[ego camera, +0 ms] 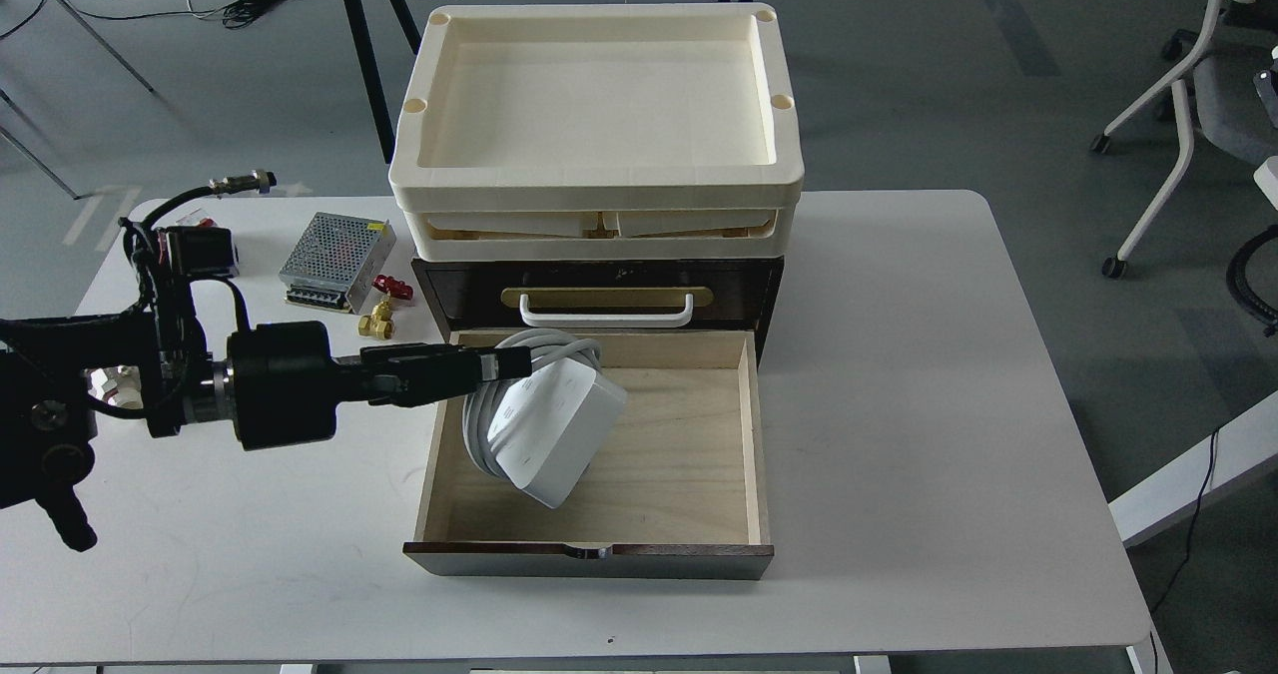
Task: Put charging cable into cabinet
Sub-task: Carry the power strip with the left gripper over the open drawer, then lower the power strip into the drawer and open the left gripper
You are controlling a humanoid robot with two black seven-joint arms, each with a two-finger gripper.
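From the head view, my only camera, I see the charging cable (554, 432), a white rectangular plastic charger with a thick white cord wound round its middle, tilted on edge over the left half of the pulled-out lower drawer of the dark brown wooden cabinet (599, 293); the drawer's pale wood floor shows bare to its right, and I cannot tell whether the charger's lower corner already touches that floor. I judge the charger to be rigid and fairly light, with smooth plastic faces that could slip, while the cord coil is springy and gives a softer, grippier purchase, so the wrapped middle is the sensible place to take hold. My left gripper (504, 362) reaches in from the left over the drawer's side wall, its dark fingers lying close together and ending right at the cord bundle at the charger's upper left; they appear pinched on the cord, holding the charger at its tilt. My right gripper is nowhere in the picture. Stacked cream plastic trays (596, 115) sit on top of the cabinet, and a perforated metal power supply box (334, 247) lies on the white table (899, 404) well clear of the drawer
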